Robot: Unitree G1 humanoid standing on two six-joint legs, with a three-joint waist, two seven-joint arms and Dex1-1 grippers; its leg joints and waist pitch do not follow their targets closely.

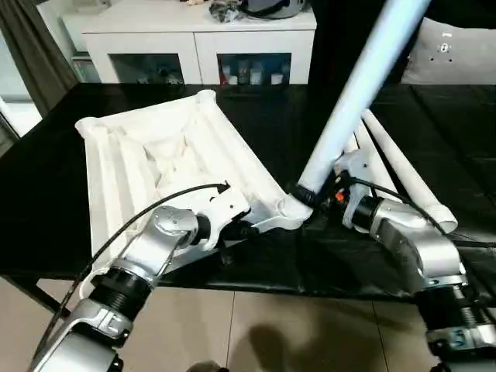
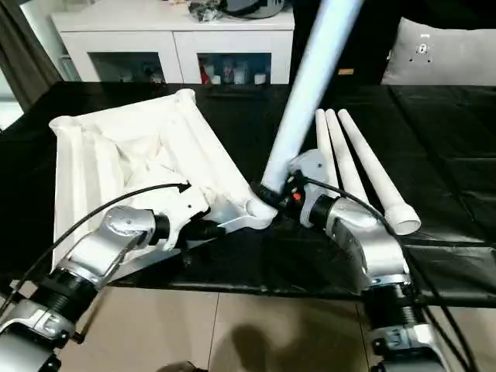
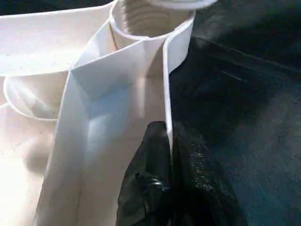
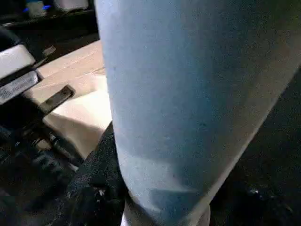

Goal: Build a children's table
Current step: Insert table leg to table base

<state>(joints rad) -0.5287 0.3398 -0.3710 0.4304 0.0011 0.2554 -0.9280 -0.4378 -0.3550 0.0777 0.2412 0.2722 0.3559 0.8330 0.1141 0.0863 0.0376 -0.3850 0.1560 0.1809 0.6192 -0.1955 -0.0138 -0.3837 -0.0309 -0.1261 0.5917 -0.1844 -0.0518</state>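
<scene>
The children's table top (image 1: 155, 155) lies upside down on the black table, ribbed underside up. My left gripper (image 3: 169, 139) is shut on its thin near rim (image 3: 165, 84), just short of a round corner socket (image 1: 288, 208). One white leg (image 1: 364, 85) is held tilted with its lower end just above that socket, leaning up and to the right. My right gripper (image 1: 314, 194) is shut around the base of this leg, and a black finger (image 4: 94, 174) presses on its side. Three more legs (image 2: 349, 167) lie side by side on the table to the right.
A white cabinet with glass doors (image 1: 194, 39) stands behind the black-covered table (image 1: 46, 178). A grey cushion (image 1: 457, 54) sits at the back right. The table's front edge runs just under my forearms, with tiled floor (image 1: 256, 333) below.
</scene>
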